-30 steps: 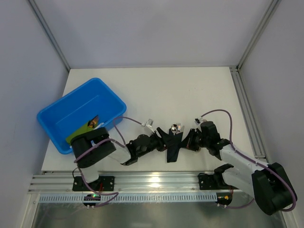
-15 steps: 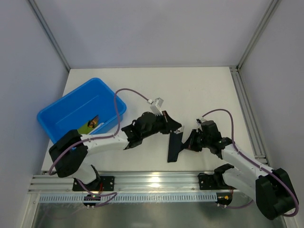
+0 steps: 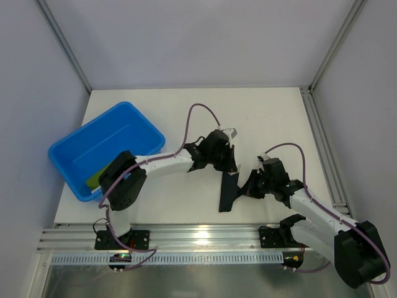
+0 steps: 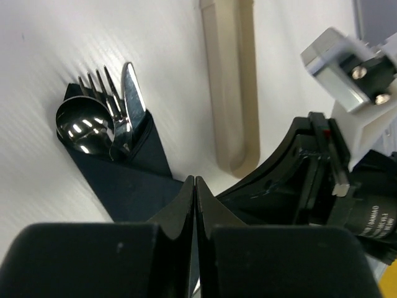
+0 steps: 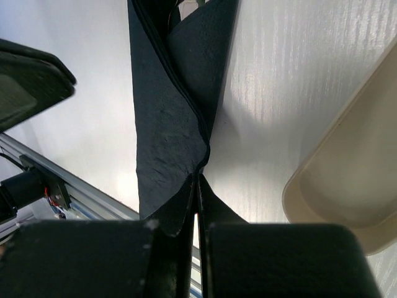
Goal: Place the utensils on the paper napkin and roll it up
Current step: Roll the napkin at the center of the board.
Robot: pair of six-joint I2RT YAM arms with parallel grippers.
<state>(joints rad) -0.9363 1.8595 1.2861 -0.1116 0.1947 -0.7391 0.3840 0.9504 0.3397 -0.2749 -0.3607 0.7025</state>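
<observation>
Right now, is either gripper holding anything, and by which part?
The right gripper pinches the paper napkin by its folded side edge. The left gripper is shut just over the napkin, but whether it grips it cannot be told.

The paper napkin (image 3: 227,195) is lying folded on the table (image 3: 186,118), near its front edge, between my two arms. The utensils (image 4: 105,121) are sitting inside its far end, heads sticking out. My left gripper (image 4: 195,186) is hanging over that far end, and my right gripper (image 5: 198,183) is pinching its right edge. The tub (image 3: 105,146) is sitting at the table's left side.
</observation>
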